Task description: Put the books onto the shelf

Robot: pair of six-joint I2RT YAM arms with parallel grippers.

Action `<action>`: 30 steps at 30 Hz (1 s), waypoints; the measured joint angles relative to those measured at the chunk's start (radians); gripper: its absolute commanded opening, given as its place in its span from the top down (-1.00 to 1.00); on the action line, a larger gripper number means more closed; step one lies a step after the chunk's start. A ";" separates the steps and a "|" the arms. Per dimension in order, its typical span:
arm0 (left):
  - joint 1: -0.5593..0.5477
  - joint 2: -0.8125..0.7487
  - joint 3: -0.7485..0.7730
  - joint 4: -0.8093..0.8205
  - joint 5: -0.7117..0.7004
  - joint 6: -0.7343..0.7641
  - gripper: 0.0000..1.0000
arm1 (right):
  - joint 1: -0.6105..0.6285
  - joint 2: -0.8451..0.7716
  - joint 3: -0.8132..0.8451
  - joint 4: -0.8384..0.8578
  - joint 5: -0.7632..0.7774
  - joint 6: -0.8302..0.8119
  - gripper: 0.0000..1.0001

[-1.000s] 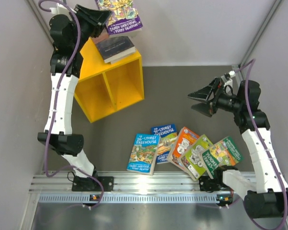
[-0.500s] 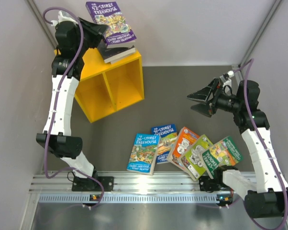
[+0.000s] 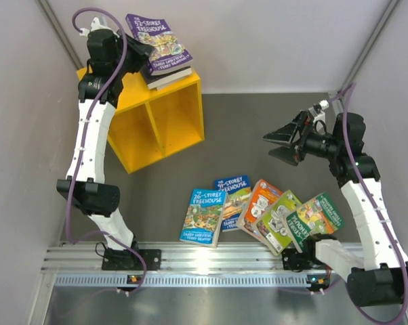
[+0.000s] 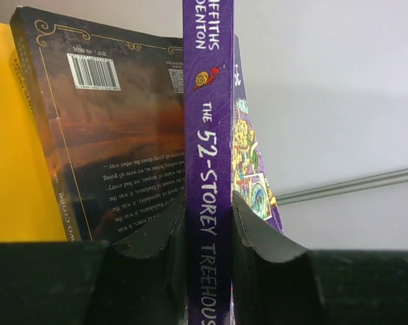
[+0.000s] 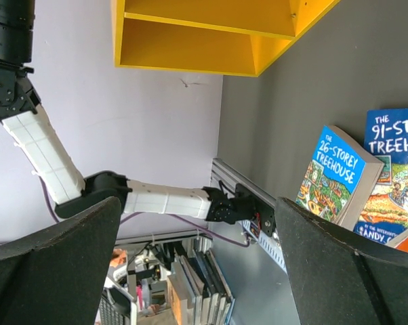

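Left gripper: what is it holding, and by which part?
The left gripper holds the purple book at its spine edge, with one finger pressed on each cover.

The left arm [image 3: 89, 145] and right arm [image 3: 366, 203] are white-linked and black-jointed, each trailing a purple cable [image 3: 68, 210]. The left gripper [image 4: 207, 200] and right gripper [image 3: 268, 145] are matte black.

Books: eight in all.
Far left, at the top of the shelf [image 3: 171, 120]: three, namely purple book [image 3: 158, 42], dark book [image 3: 170, 74] and another book beneath the dark one.
Near centre to near right, on the bench [image 3: 258, 115]: five, namely blue 26-Storey book [image 3: 204, 217], blue 91-Storey book [image 3: 235, 192], orange book [image 3: 260, 203], lime book [image 3: 278, 220], green book [image 3: 316, 218].
Shelf: one, yellow. Compartments: two.
Arms: two. Tools: two, namely left tool [image 4: 207, 230] and right tool [image 3: 276, 145].
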 measured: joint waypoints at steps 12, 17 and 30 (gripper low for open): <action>-0.001 0.000 -0.003 -0.035 -0.068 0.062 0.68 | 0.004 0.000 -0.021 -0.005 0.000 -0.006 -0.87; -0.001 0.000 -0.003 -0.043 -0.092 0.089 0.33 | 0.004 -0.001 -0.028 -0.007 0.000 -0.006 -0.88; 0.005 0.010 0.018 -0.100 -0.107 0.217 -0.42 | 0.004 -0.003 -0.045 -0.013 0.002 -0.005 -0.87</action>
